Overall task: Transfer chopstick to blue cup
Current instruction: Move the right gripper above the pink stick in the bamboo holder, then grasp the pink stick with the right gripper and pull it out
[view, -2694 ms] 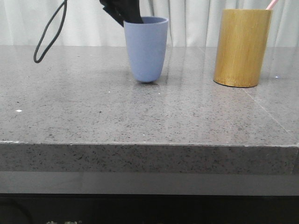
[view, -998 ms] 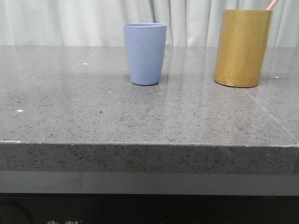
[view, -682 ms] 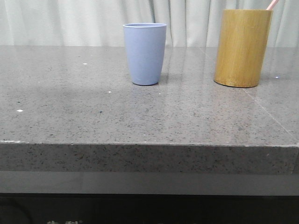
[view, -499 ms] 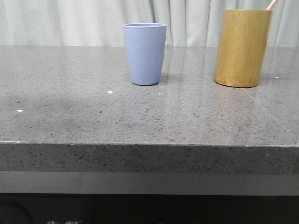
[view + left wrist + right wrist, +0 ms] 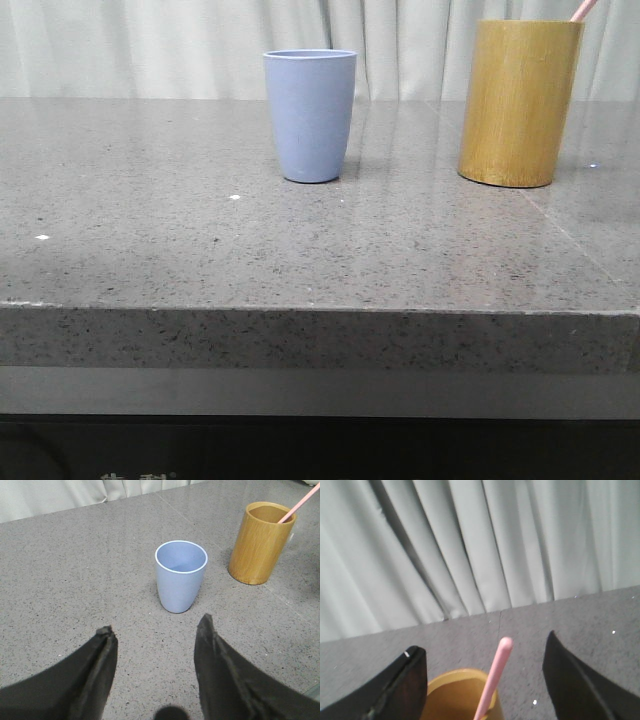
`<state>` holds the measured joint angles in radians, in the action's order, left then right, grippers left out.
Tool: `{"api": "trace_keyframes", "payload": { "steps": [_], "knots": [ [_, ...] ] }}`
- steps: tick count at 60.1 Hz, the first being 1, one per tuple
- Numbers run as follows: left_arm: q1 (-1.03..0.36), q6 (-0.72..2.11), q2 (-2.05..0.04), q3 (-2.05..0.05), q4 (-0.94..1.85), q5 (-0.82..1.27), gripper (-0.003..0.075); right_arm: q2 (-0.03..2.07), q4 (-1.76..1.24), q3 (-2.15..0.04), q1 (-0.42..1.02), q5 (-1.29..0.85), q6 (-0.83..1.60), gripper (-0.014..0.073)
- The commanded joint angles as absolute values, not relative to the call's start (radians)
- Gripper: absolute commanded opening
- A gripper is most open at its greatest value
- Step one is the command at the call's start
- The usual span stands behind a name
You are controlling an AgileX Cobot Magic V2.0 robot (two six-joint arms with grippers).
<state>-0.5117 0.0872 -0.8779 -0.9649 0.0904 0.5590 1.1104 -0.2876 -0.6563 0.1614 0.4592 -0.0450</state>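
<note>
Withdrawn from the matte periwinkle-blue tapered cup, my left claw hung back wide open and empty, the cup standing upright on the grey speckled stone bench beyond its tips. Rightward, the thin pale pink chopstick leaned inside the tall yellow-brown bamboo cylinder. My right claw hovered above, spread wide, empty, straddling the stick's tip. I judged the pickup was in hand: descend, then close.
</note>
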Motion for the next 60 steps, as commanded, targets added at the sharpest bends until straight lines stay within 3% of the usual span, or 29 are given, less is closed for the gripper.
{"api": "trace_keyframes", "payload": {
  "steps": [1,23,31,42,60],
  "knots": [
    [-0.511,0.078,-0.869,-0.993,0.103,0.48,0.0349,1.155,-0.284,-0.693,0.164,0.651,-0.04,0.0507],
    [-0.511,0.078,-0.869,-0.993,0.103,0.478,0.0349,1.314,-0.269,-0.697,0.164,0.865,-0.043,0.0507],
    [-0.511,0.078,-0.869,-0.993,0.103,0.478,0.0349,1.332,-0.258,-0.734,0.166,0.815,-0.061,0.0507],
    [-0.511,0.078,-0.869,-0.993,0.103,0.478,0.0349,1.333,-0.25,-0.812,0.165,0.588,-0.078,0.0507],
    [-0.511,0.078,-0.869,-0.993,0.103,0.484,0.0349,1.336,-0.25,-0.82,0.165,0.538,-0.078,0.0495]
  ]
}}
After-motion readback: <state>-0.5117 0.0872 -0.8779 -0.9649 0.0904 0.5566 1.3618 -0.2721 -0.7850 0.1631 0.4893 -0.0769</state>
